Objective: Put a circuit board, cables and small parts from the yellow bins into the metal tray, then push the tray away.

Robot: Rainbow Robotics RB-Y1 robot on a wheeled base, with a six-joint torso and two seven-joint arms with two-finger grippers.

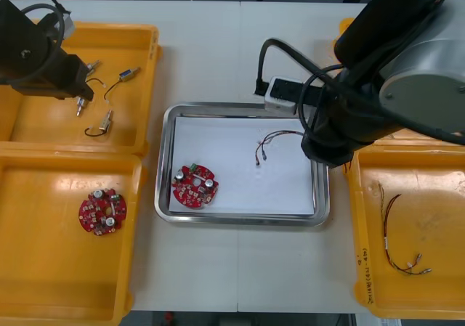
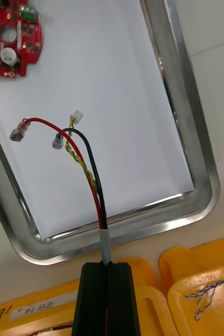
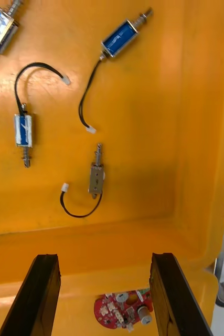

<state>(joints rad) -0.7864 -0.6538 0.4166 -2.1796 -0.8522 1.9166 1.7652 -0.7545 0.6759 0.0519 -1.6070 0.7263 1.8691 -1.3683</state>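
Closest to the front camera looms the right arm point(image 1: 407, 57), grey and black, reaching over the far right corner of the metal tray point(image 1: 243, 221). Its right hand point(image 2: 106, 266) is clamped on a cable point(image 2: 88, 163) of red, black and twisted yellow-green strands. The fingers point(image 2: 93, 294) are pressed together with the cable's sleeved middle pinched between them. The loose strands fan out above the far right part of the tray's white inside. Their small connectors are well apart from a round red circuit board point(image 1: 194, 185) lying flat in the tray's near left corner. Whether the connectors touch the white lining cannot be told.

The tray sits on the light surface point(image 1: 218, 50) between yellow bins point(image 1: 145, 64). The left hand point(image 3: 104, 257) hangs over the far left bin point(image 1: 142, 43), fingers spread wide with nothing between them. Below it, small metal parts point(image 3: 96, 177) with thin black leads lie scattered on the bin floor. A second circuit board point(image 1: 102, 211) lies in the near left bin point(image 1: 43, 282). Thin cables point(image 1: 396, 239) lie in the near right bin point(image 1: 436, 300), and a twisted blue and white cable point(image 2: 206, 296) lies in the far right bin point(image 2: 222, 257).
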